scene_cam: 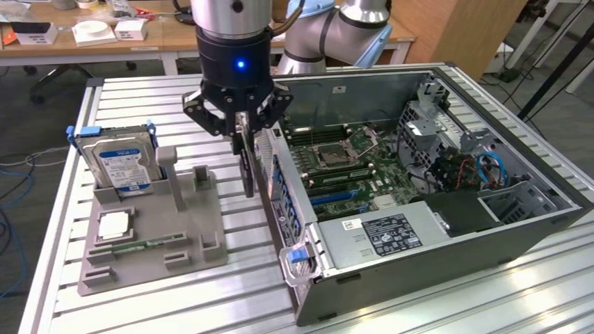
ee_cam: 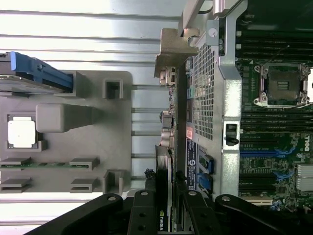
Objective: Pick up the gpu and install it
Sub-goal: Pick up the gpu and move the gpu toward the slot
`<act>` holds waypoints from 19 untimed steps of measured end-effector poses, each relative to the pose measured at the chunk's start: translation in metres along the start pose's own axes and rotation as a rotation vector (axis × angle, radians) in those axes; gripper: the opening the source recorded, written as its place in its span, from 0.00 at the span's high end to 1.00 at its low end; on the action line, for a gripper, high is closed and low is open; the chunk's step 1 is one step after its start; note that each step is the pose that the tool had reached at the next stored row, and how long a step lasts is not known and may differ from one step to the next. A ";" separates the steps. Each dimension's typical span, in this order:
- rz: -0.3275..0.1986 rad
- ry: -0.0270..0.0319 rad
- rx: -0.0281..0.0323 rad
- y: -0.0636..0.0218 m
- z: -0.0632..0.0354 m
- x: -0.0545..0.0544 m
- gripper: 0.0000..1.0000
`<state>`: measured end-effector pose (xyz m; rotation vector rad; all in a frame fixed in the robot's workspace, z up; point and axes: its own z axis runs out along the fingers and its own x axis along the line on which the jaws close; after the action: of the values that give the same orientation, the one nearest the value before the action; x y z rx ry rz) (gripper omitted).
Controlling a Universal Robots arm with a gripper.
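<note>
The thin black gpu card [scene_cam: 247,170] is held upright, clamped by the black gripper [scene_cam: 242,133], at 9 o'clock of the open grey computer case [scene_cam: 436,254] in the exterior view; the case wall could be struck if crossed low.

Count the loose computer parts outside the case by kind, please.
Thin black gpu card, held in the tool: 1
Silver hard drive with blue-white label: 1
Square silver processor chip: 1
Narrow green memory stick: 1
Total: 4
</note>
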<state>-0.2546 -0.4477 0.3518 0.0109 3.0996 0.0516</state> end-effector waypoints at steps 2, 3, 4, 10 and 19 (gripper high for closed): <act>0.000 -0.0001 0.0000 0.0000 0.0000 0.000 0.74; 0.000 0.0000 0.0000 0.0000 0.0000 -0.001 0.74; 0.000 0.0000 0.0000 0.0000 0.0000 -0.001 0.74; 0.000 0.0000 0.0000 0.0000 0.0001 -0.002 0.74; 0.000 0.0000 0.0000 0.0000 0.0003 -0.006 0.74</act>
<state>-0.2481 -0.4477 0.3518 0.0108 3.0995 0.0516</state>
